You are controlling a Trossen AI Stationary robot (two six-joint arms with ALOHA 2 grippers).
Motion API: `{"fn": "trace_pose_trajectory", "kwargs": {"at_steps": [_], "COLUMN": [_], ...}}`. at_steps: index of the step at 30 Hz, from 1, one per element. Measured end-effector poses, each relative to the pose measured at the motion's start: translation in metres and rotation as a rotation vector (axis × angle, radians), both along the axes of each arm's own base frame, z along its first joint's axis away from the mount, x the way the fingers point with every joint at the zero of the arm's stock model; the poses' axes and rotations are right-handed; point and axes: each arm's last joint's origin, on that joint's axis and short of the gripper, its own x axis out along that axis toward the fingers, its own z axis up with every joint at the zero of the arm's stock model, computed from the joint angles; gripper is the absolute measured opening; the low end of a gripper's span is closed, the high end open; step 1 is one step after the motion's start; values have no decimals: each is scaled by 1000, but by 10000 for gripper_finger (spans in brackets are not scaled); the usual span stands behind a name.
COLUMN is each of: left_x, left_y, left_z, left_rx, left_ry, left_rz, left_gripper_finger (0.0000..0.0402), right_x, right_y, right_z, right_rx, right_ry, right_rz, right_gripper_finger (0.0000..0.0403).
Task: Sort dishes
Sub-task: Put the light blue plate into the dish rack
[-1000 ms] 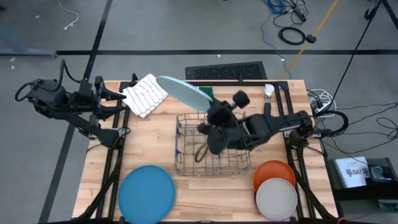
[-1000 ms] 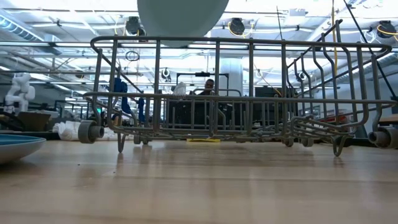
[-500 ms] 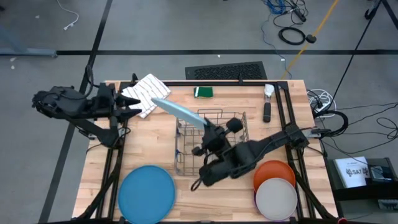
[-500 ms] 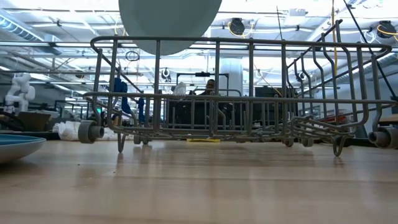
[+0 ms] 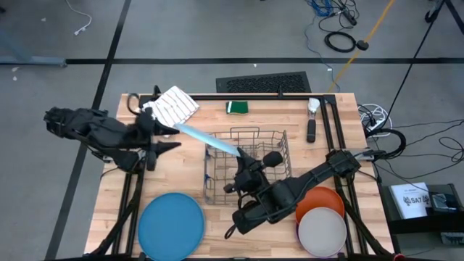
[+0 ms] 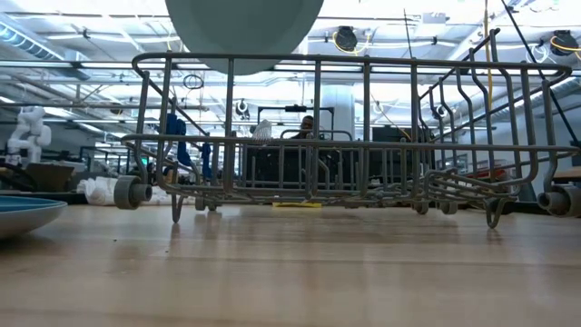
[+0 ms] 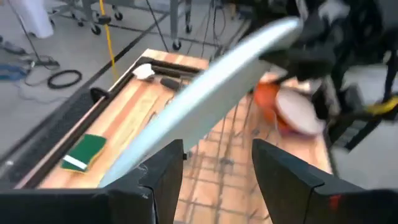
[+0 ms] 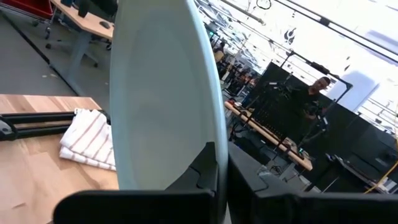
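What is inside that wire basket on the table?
The wire dish rack looks empty in the low view. From above, the right end effector hides part of it, holding a light blue plate on edge over its left end; the left end effector reaches toward the plate.

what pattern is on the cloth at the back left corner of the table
The cloth is white with thin dark stripes, clearest in the high view.

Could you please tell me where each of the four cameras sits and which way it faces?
High view: overhead, looking straight down; shows both arms, wire rack, left tool.
Low view: at table-top height, level through the rack into the room; no arm shows.
Left wrist view: on the left arm, facing the light blue plate past its open fingers.
Right wrist view: on the right arm; right tool grips the plate.
All four share that plate.
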Motion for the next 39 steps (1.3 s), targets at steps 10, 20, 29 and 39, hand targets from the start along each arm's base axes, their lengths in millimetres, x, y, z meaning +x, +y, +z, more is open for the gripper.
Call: {"fn": "trace_pose_trajectory", "kwargs": {"at_steps": [10,20,29,39], "left_x": [8,-14,-18,11], "left_y": [-2,-6,-3,-14], "left_z": [-2,9,2,-10], "left_rx": [186,250,484,734], "left_ry": [28,-19,99,233], "left_rz": [17,-181,-115,-4], "left_gripper_finger": [192,192,192,192], "right_x": [0,-1,0,1], "right_y": [1,1,1,0], "right_z": [0,0,0,0], "right_rx": [8,14,16,40], "right_ry": [-18,-12,-12,-8], "right_rz": [1,5,6,15], "right_gripper_finger": [3,3,3,3]}}
